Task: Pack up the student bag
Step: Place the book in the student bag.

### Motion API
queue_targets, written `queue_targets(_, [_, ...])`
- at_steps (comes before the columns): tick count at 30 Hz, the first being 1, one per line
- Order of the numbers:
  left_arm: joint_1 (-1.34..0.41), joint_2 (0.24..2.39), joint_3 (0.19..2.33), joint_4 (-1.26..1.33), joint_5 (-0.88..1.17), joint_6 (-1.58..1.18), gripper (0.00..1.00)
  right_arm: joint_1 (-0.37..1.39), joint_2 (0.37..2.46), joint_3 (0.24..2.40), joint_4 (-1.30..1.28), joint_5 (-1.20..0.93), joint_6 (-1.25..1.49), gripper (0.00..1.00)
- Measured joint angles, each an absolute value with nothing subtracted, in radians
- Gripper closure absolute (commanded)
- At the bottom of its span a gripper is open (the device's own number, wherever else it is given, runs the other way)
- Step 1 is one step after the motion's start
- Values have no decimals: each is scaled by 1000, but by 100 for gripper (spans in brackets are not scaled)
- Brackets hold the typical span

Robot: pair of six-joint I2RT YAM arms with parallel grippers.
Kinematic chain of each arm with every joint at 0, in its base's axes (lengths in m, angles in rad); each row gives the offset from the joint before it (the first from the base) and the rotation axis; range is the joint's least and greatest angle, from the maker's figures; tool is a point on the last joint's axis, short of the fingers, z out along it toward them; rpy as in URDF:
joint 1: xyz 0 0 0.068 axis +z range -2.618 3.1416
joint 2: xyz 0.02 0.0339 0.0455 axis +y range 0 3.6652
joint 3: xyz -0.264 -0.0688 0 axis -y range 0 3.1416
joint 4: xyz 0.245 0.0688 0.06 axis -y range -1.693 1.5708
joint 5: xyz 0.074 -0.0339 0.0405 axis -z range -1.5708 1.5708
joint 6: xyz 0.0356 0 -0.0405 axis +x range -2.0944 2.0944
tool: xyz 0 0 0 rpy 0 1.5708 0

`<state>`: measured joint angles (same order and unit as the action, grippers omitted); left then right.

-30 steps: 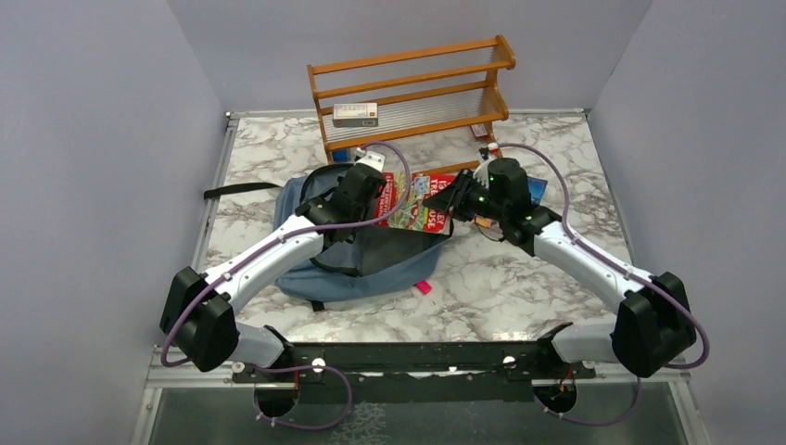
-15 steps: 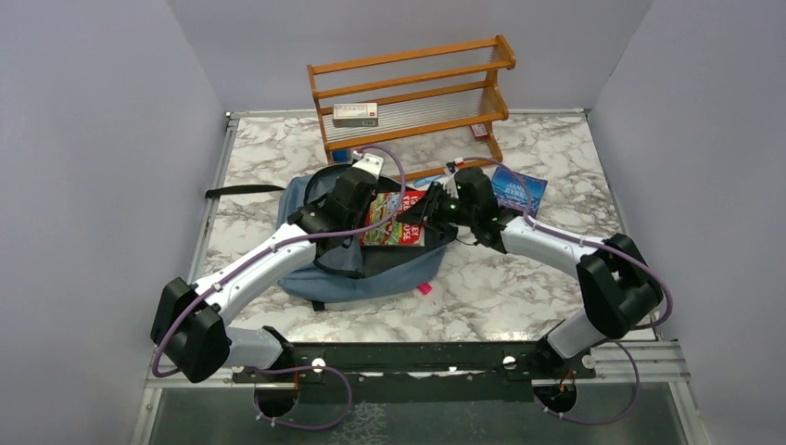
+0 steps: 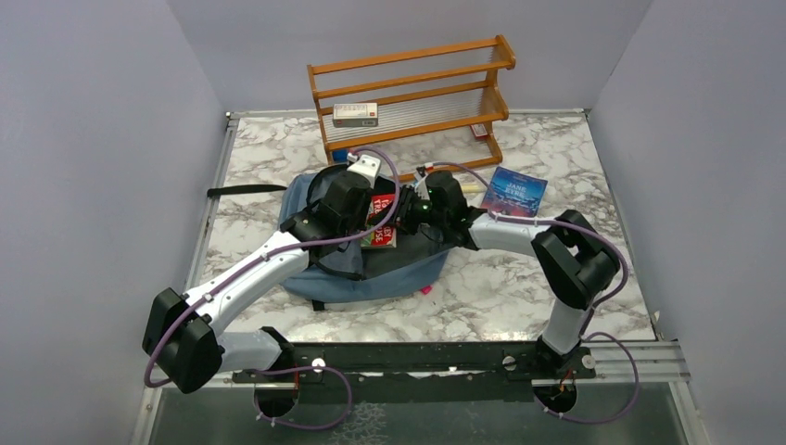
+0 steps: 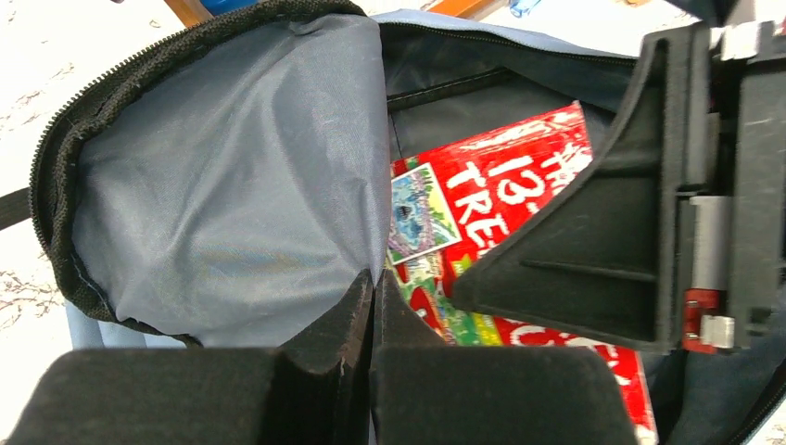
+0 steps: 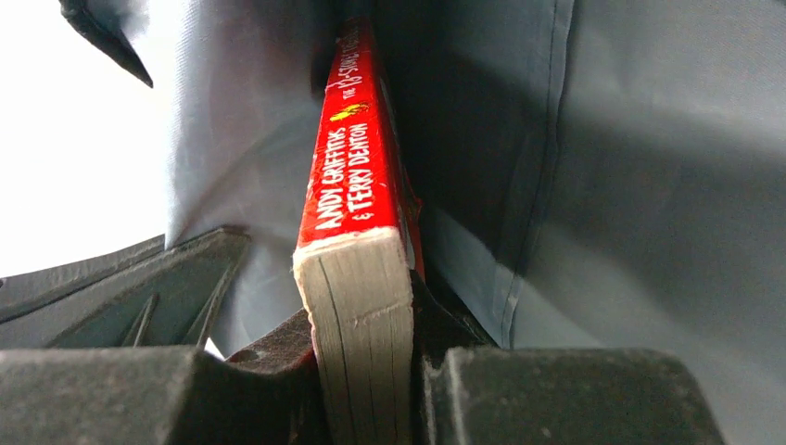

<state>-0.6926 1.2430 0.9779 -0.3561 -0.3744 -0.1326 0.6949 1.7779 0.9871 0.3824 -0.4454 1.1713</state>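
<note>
The dusty-blue student bag (image 3: 389,271) lies in the middle of the table with its top open. My left gripper (image 3: 350,197) is shut on the edge of the bag's opened flap (image 4: 232,176) and holds it up; its fingertips (image 4: 373,278) pinch the grey-blue lining. My right gripper (image 3: 410,209) is shut on a red paperback book (image 3: 381,222) and holds it inside the bag's mouth. In the right wrist view the book (image 5: 357,213) stands spine-up between my fingers (image 5: 361,315), with bag lining (image 5: 612,185) on both sides. The left wrist view shows the book's red cover (image 4: 500,176) in the bag.
A wooden rack (image 3: 412,93) stands at the back with a white box (image 3: 356,114) on its shelf. A blue book (image 3: 515,192) lies right of the bag. A black strap (image 3: 243,191) trails to the left. A small pink item (image 3: 425,289) lies by the bag's front.
My right gripper has carried the red book leftward and down into the bag's opening. My left gripper has kept the flap and shifted a little left and to the front.
</note>
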Motion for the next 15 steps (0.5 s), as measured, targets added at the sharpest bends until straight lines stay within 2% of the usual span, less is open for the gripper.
queue_targets(15, [-693, 1239, 974, -352, -374, -152, 100, 781, 2043, 1202, 475, -334, 1160, 99])
